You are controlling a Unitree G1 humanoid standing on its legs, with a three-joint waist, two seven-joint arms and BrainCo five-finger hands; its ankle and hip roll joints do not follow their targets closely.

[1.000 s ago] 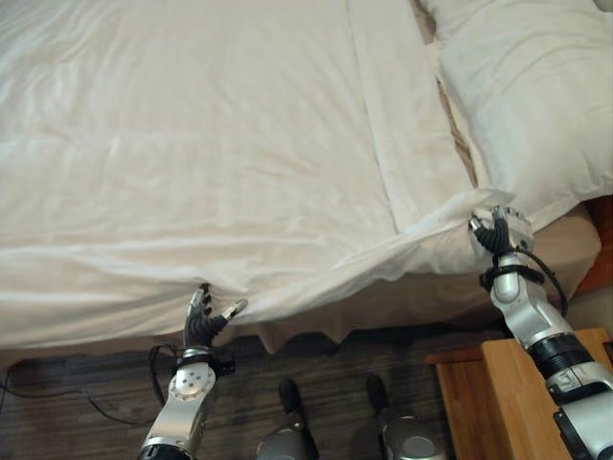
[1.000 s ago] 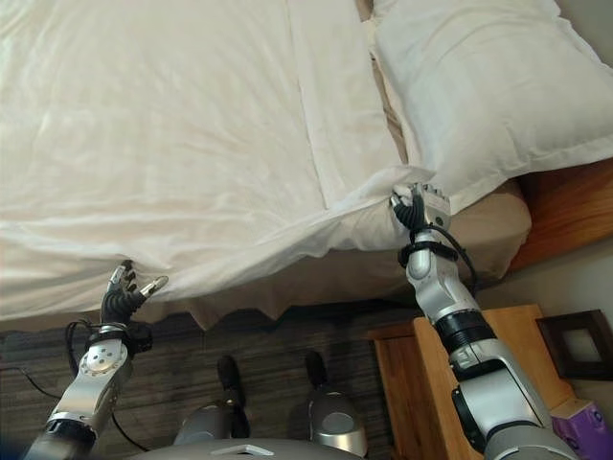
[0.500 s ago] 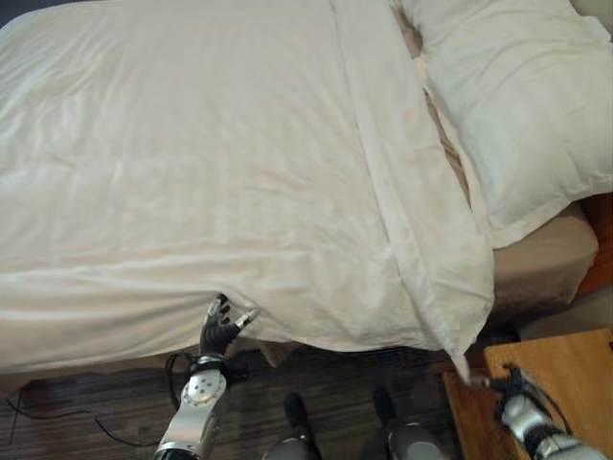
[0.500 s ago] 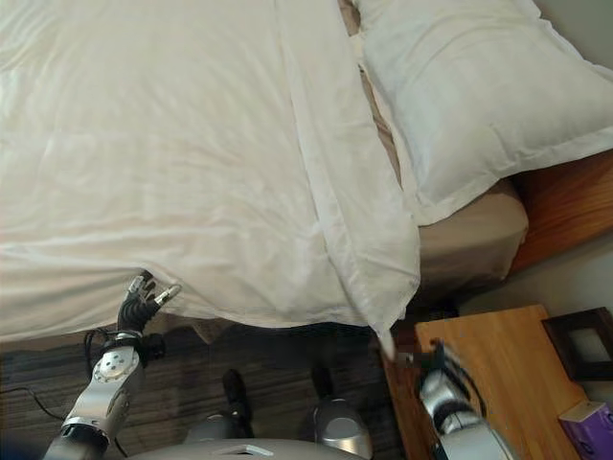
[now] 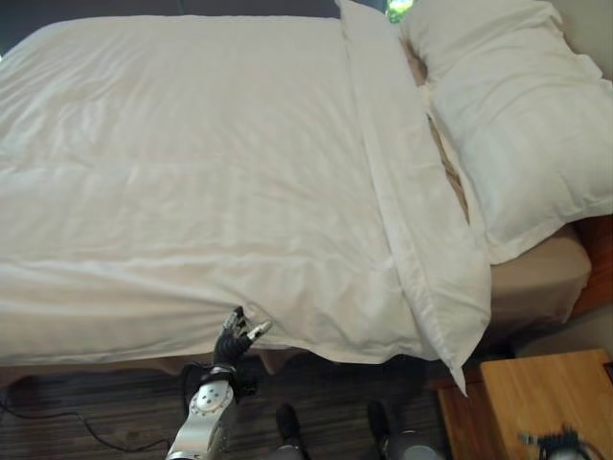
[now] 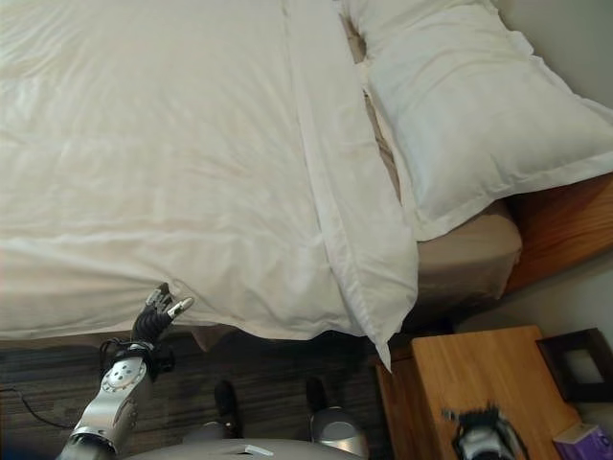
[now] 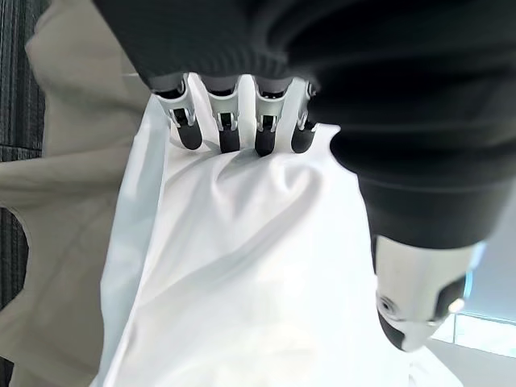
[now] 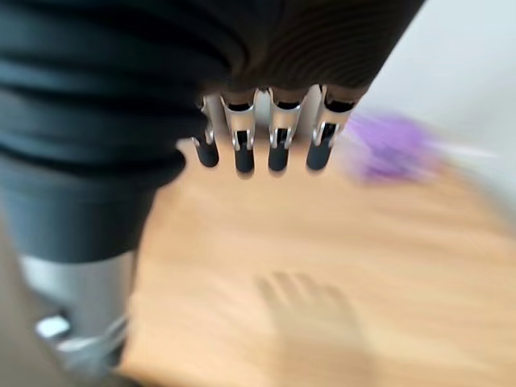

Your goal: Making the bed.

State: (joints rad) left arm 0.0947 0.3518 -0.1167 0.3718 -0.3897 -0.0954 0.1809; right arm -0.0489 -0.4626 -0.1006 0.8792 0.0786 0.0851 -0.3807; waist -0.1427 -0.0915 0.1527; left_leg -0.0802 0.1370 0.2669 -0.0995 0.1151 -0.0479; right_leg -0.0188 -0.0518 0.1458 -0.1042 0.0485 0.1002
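Duvet [image 5: 192, 172] corner now hangs free — right hand [image 8: 258, 145], fingers seemingly relaxed, has dropped over the nightstand [image 6: 479, 383]; left hand [image 5: 235, 340] stays spread at its edge.

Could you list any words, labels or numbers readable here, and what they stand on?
None can be read.
The purple box on the nightstand is too small and blurred to show any print.
The duvet and pillow are plain.

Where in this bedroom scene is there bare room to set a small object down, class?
The wooden nightstand top is bare between its bed-side edge and the dark frame; the right hand hovers over it. The white duvet lies flat and bare. The pillow crowds the head end.
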